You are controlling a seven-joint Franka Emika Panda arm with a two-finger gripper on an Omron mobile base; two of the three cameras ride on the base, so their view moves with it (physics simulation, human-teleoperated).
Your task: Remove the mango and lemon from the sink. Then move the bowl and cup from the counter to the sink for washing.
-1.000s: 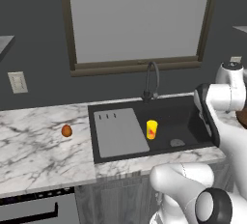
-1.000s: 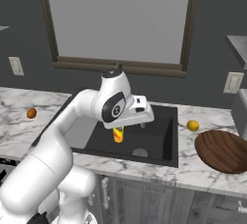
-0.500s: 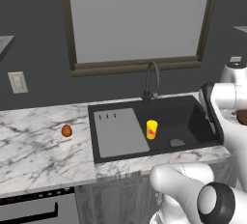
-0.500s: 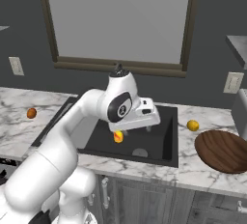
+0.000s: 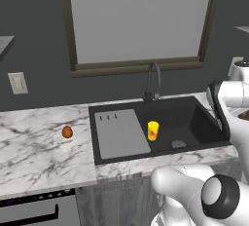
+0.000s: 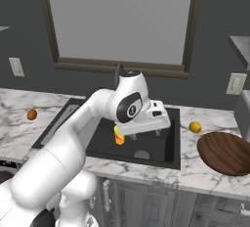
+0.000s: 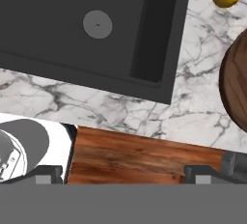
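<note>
Sink (image 5: 204,122) black; counter (image 5: 34,152) white, grey-veined; cup (image 5: 152,130) yellow, red mark; bowl (image 6: 225,152) reddish-brown.

Inside the black rectangular sink basin (image 5: 194,122), the small yellow tumbler with a red-orange mark (image 5: 152,130) stands upright beside the grey ribbed drainboard panel (image 5: 120,133), left of the round drain (image 7: 97,24); the basin floor right of the drain lies bare. The dark arched faucet (image 5: 152,81) overhangs the basin's rear edge. Right of the basin, the white marble worktop (image 6: 190,165) carries a round yellow lemon (image 6: 195,127) and a wide dark reddish-brown wooden bowl (image 6: 225,153), with bare marble between them.
</note>
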